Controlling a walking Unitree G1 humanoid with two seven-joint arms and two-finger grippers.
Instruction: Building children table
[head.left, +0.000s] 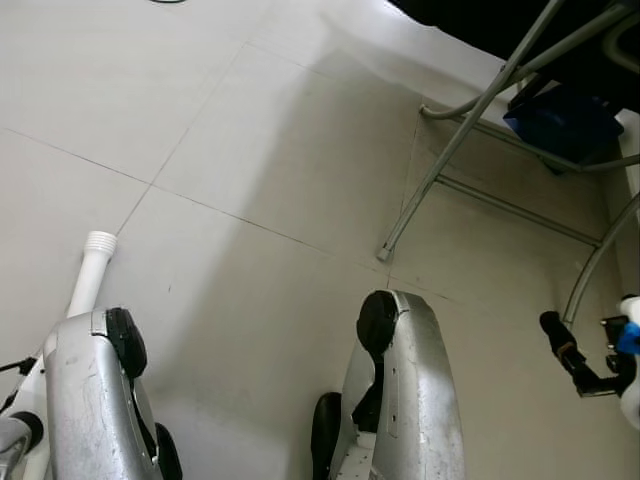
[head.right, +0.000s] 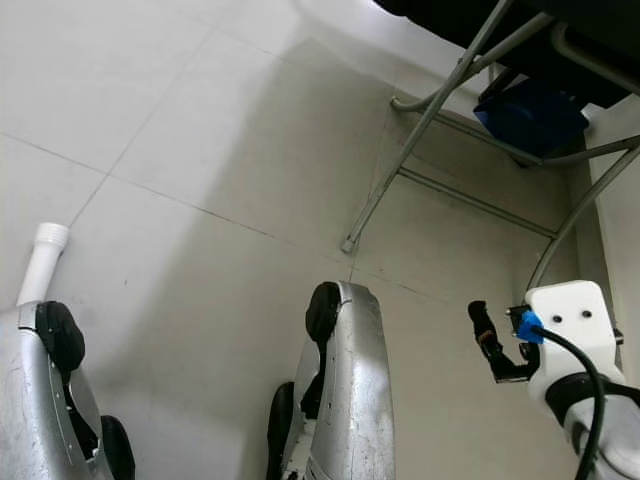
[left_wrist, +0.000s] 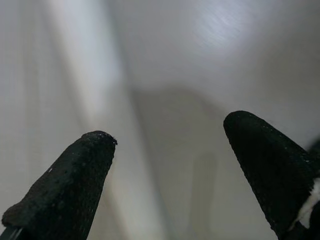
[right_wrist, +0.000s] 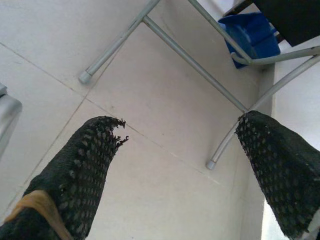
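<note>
1. A floor of large pale glossy tiles (head.left: 250, 150) with thin dark grout lines is seen from the head views; a shadow falls across its middle.
2. A grey metal tube frame (head.left: 455, 140) stands at upper right, one capped foot on the floor; a blue plastic bin (head.right: 530, 115) sits behind it.
3. A white ribbed-end plastic tube (head.left: 90, 270) — apparently a table leg — lies on the floor at the robot's left.
4. Left gripper (left_wrist: 170, 150): fingers held apart, nothing between them — blurred pale surface ahead.
5. Right gripper (right_wrist: 182, 150): fingers spread, empty, above the tiles near the frame, well apart from the tube.

Tube (head.left: 92, 270) left, chair frame (head.left: 470, 130) right
</note>
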